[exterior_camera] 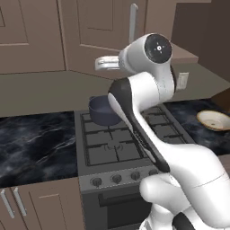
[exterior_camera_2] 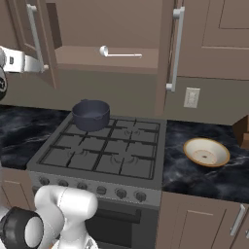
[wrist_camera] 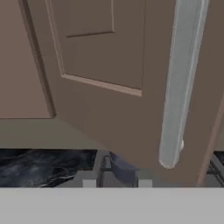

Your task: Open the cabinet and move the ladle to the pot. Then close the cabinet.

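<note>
Kitchen sim, taupe cupboards over a black marble counter (exterior_camera_2: 204,180) with a gas stove (exterior_camera_2: 104,155) in the middle.

Ladle (exterior_camera_2: 121,53) lies flat on the bottom shelf of the cabinet (exterior_camera_2: 109,58), bowl end to the left in the right base view, thin silvery-white handle running right, near the shelf's front edge. Slim and light; little to pinch, so it probably needs a grasp across the handle.

Cabinet left door (exterior_camera_2: 29,34) is swung out and its bar handle (wrist_camera: 179,83) sits close in front of the hand camera. Right door (exterior_camera_2: 168,44) also stands open, edge-on at the right of the opening. The shelf is exposed, so the opening step looks essentially done.

Gripper (exterior_camera_2: 22,62) is at the left door, level with its lower edge. Cannot tell from the views how wide the fingers are or whether they have the bar; in the hand view the tips (wrist_camera: 89,181) show low, with the bar off to their right.

Judged next: clear the hand off the door without dragging it shut, swing right into the opening, come at the ladle handle level with the shelf, watch the door edge.

Pot (exterior_camera_2: 91,115) is dark blue-grey, on the back-left burner, below the shelf. Tan dish (exterior_camera_2: 206,151) on the counter right of the stove, well apart.
</note>
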Available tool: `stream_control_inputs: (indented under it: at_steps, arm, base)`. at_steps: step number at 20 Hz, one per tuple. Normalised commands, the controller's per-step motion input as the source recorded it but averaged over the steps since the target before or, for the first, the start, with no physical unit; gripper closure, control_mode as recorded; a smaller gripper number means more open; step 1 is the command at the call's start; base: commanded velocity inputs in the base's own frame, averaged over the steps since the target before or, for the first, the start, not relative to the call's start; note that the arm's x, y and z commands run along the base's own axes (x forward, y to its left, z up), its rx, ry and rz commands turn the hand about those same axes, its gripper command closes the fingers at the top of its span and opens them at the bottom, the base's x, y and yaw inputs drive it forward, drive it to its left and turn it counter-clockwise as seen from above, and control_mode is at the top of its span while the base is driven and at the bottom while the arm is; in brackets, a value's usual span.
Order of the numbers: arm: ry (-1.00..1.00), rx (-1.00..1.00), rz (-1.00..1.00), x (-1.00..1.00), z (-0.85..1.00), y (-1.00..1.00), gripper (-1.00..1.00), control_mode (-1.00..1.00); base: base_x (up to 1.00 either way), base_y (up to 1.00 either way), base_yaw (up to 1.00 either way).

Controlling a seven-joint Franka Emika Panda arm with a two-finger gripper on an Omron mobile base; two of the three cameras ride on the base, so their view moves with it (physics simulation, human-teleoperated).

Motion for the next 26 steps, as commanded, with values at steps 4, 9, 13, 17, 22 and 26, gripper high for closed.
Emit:
stream_control_inputs:
  at_steps: [4, 9, 13, 17, 22, 26]
  arm:
    - [0.12, 0.05, 0.0, -0.85, 0.38, 0.14, -1.0, -1.0]
    - [0.09, 0.1, 0.0, -0.75, 0.45, -0.84, -1.0, -1.0]
    - [0.18, 0.16, 0.0, -0.01, 0.08, -1.0, -1.0, -1.0]
    - [0.02, 0.21, 0.0, 0.45, -0.13, -1.0, -1.0, -1.0]
    - [-0.09, 0.23, 0.05, 0.14, -0.17, -0.99, -1.0, -1.0]
    - [-0.15, 0.19, 0.04, 0.39, -0.33, -0.5, -1.0, -1.0]
  base:
    - [0.0, 0.0, 0.0]
    - [0.0, 0.0, 0.0]
    - [0.0, 0.0, 0.0]
    - [0.0, 0.0, 0.0]
    - [0.0, 0.0, 0.0]
    - [0.0, 0.0, 0.0]
